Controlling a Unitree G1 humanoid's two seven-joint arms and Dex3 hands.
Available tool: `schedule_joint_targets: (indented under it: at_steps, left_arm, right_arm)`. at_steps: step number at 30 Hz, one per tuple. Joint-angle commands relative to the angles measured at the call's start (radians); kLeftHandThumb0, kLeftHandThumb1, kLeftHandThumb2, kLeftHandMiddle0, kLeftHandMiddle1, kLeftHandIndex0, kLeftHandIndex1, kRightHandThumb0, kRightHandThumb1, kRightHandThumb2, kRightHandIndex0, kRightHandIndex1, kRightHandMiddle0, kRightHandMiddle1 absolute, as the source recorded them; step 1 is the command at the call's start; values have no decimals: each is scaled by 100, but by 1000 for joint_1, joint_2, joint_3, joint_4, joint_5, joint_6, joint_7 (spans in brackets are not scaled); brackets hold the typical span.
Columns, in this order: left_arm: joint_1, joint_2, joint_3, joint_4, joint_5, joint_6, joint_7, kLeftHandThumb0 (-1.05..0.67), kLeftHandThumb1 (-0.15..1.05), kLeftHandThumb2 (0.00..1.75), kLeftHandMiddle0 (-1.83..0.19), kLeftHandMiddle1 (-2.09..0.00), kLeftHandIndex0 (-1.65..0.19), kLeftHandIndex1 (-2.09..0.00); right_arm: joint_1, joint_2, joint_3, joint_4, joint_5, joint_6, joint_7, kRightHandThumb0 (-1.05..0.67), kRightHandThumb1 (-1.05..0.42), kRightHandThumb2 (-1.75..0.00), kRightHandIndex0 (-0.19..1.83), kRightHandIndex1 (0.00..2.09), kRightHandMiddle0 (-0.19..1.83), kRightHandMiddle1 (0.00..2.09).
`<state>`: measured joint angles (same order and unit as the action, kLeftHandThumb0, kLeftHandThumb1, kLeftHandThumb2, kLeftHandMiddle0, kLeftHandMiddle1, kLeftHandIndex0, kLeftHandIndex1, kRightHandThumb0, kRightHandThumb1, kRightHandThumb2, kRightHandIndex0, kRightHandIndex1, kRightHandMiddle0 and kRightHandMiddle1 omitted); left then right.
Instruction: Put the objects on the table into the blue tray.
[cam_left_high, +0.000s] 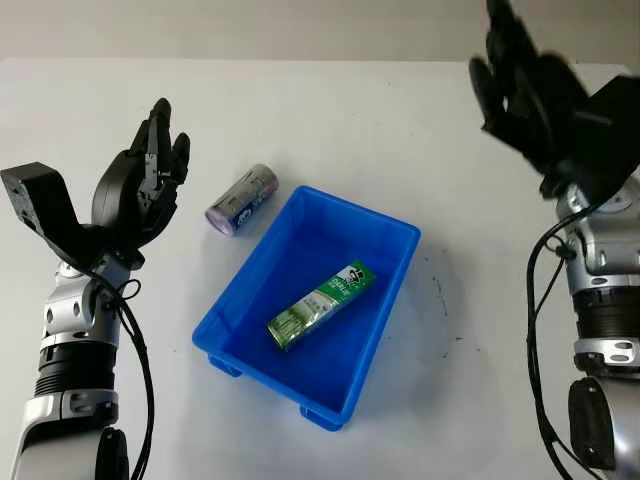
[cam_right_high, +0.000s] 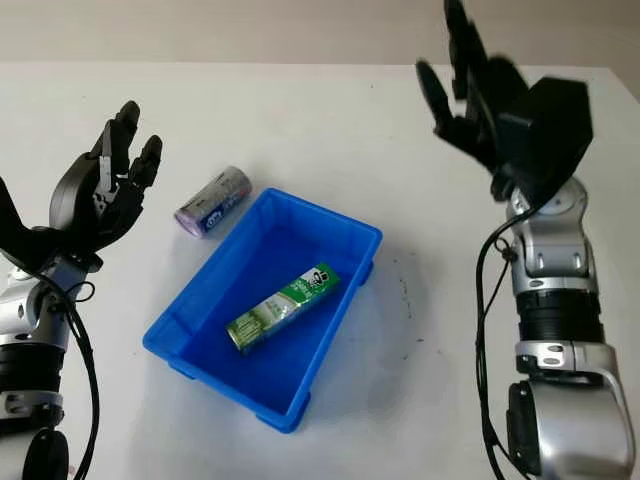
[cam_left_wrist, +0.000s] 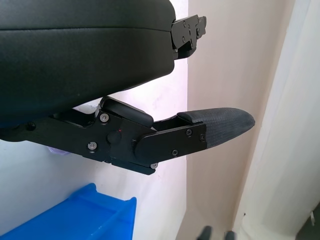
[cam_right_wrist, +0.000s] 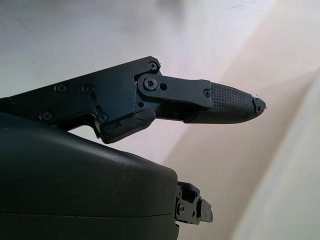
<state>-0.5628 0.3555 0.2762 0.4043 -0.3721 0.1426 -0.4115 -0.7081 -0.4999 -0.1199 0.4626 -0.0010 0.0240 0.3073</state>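
Left hand (cam_left_high: 140, 185) hangs open, holding nothing, near the purple can (cam_left_high: 241, 200), which lies on the table (cam_left_high: 400, 110) just beside the blue tray (cam_left_high: 250, 275). Green pack (cam_left_high: 321, 304) already lies inside the tray. Right hand (cam_right_high: 480, 100) is raised, open. Judged next: grasp the can. Its label is unreadable.

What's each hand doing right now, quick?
Left hand: open, raised beside the purple can.
Right hand: open, raised over the table's far right.
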Motion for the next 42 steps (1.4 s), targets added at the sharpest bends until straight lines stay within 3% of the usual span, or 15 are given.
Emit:
schedule_joint_targets:
  at_steps: [1,9,15,19,22,25,29,30,31,32,33,36,37,39,42]
  left_arm:
    - [-23,22,-4,-19,13,9,4,-78,105,63,19,0,19,0]
    - [-44,102,-80,-91,163,69,53,-70,105,58,19,0,19,0]
    - [-136,183,-121,-87,261,82,41,-62,105,54,19,0,19,0]
    - [-233,240,-228,-102,414,208,63,-70,105,49,17,-2,18,-1]
    - [-313,271,-346,-93,570,306,58,-79,105,43,3,-8,1,-9]
    - [-370,262,-395,-68,631,391,35,-80,105,35,-9,-11,-10,-13]
    - [-431,265,-488,-43,724,510,-26,-83,105,31,-6,-8,4,-5]
    - [-436,268,-507,-43,741,529,-46,-83,105,30,-6,-25,5,-5]
    - [-438,270,-521,-46,756,548,-61,-84,105,31,9,-115,3,-45]
    - [-438,271,-529,-48,767,560,-71,-86,105,30,14,-161,11,-120]
    - [-441,273,-538,-48,772,578,-93,-90,105,29,17,-178,16,-161]
    - [-446,284,-539,-46,745,618,-188,-87,105,28,14,-83,18,-119]
    - [-451,294,-557,-48,752,632,-223,-83,105,32,8,-42,16,-69]
    - [-475,312,-615,-45,790,698,-292,-85,105,37,4,-25,14,-33]
    - [-496,319,-652,-43,813,768,-345,-84,105,36,6,-13,17,-16]
  right_arm:
    - [22,0,5,2,-9,16,-9,-78,-105,-58,-19,0,-19,0]
    - [79,8,15,-42,-17,37,-10,-72,-105,-64,-19,0,-19,0]
    - [90,16,19,-90,-24,71,-28,-71,-105,-63,-19,0,-19,0]
    - [89,17,23,-110,-27,93,-25,-71,-105,-63,-19,0,-19,0]
    - [87,16,27,-113,-34,95,-25,-70,-105,-62,-19,0,-19,0]
    - [80,18,30,-109,-32,105,-23,-68,-105,-63,-19,0,-19,0]
    - [75,22,40,-102,-41,99,-29,-66,-105,-63,-19,0,-19,0]
    - [74,22,41,-101,-43,95,-28,-65,-105,-63,-19,0,-19,0]
    - [74,22,44,-101,-45,94,-29,-65,-105,-64,-19,0,-19,0]
    - [73,23,45,-101,-47,94,-30,-64,-105,-64,-19,0,-19,0]
    - [72,23,46,-101,-50,95,-31,-64,-105,-64,-19,0,-19,0]
    - [71,23,47,-103,-53,93,-30,-63,-105,-64,-19,0,-19,0]
    - [72,23,47,-103,-53,91,-29,-63,-105,-64,-19,0,-19,0]
    - [72,20,47,-104,-53,90,-24,-62,-105,-64,-19,0,-19,0]
    - [72,17,49,-108,-53,91,-18,-61,-105,-65,-19,0,-19,0]
